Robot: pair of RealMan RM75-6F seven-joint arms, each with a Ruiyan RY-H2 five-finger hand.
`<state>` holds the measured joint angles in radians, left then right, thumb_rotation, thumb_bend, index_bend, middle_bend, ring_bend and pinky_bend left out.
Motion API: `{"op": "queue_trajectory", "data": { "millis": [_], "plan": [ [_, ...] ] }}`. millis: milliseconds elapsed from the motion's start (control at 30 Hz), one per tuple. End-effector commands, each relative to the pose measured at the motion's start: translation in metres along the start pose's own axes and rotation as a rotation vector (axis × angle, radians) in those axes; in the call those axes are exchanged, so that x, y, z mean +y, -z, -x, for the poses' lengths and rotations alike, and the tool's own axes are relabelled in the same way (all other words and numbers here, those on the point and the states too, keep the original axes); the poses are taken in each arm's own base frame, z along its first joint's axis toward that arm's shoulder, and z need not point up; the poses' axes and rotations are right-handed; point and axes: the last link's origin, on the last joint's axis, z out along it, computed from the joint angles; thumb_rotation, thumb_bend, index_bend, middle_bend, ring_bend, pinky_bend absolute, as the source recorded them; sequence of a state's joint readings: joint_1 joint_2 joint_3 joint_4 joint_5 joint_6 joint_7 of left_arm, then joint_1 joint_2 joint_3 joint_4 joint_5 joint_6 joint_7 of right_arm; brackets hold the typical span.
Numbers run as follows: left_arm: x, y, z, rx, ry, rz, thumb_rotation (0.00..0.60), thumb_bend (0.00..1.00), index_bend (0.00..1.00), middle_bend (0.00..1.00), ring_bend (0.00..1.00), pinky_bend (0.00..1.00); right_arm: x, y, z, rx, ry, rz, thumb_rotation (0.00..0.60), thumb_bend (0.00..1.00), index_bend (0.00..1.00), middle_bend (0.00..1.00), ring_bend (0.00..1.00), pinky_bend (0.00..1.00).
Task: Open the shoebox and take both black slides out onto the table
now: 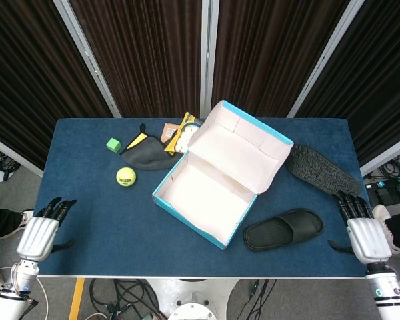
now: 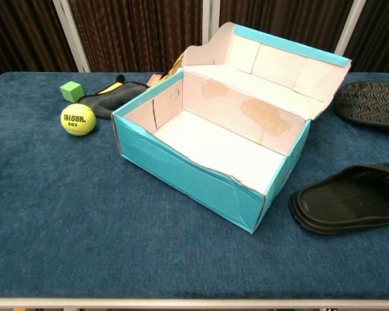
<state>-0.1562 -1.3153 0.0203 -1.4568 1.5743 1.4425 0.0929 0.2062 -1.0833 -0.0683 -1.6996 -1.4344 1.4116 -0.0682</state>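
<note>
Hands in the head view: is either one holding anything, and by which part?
Nothing is held. The left hand and right hand are both open at the table's near edge.

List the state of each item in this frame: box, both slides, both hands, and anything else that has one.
shoebox: open, lid tipped back, empty inside.
near slide: on the table, upright, strap up.
far slide: on the table, sole up.
tennis ball: resting on the table.
green cube: resting on the table.
dark cloth: crumpled behind the box.
left hand: open, holding nothing.
right hand: open, holding nothing.
</note>
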Motion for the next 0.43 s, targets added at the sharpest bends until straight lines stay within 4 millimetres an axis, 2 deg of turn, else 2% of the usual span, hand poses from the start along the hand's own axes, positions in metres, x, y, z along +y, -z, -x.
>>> {"op": "queue_trajectory", "data": {
  "millis": [33, 233, 433],
  "plan": [
    [0.000, 0.000, 0.000, 0.000, -0.003, 0.000, 0.600, 0.00, 0.14, 0.17, 0.11, 0.34, 0.004, 0.007, 0.014, -0.027, -0.006, -0.013, 0.600, 0.05, 0.00, 0.00, 0.00, 0.00],
    [-0.003, 0.001, -0.001, 0.013, -0.019, -0.018, 0.600, 0.00, 0.14, 0.17, 0.11, 0.34, -0.004, 0.014, 0.033, 0.061, 0.058, -0.013, 0.600, 0.05, 0.00, 0.00, 0.00, 0.00],
    [-0.007, 0.002, -0.002, 0.038, -0.027, -0.044, 0.600, 0.00, 0.14, 0.17, 0.11, 0.34, -0.012, 0.013, 0.034, 0.103, 0.063, -0.037, 0.600, 0.05, 0.00, 0.00, 0.00, 0.00]
  ]
}}
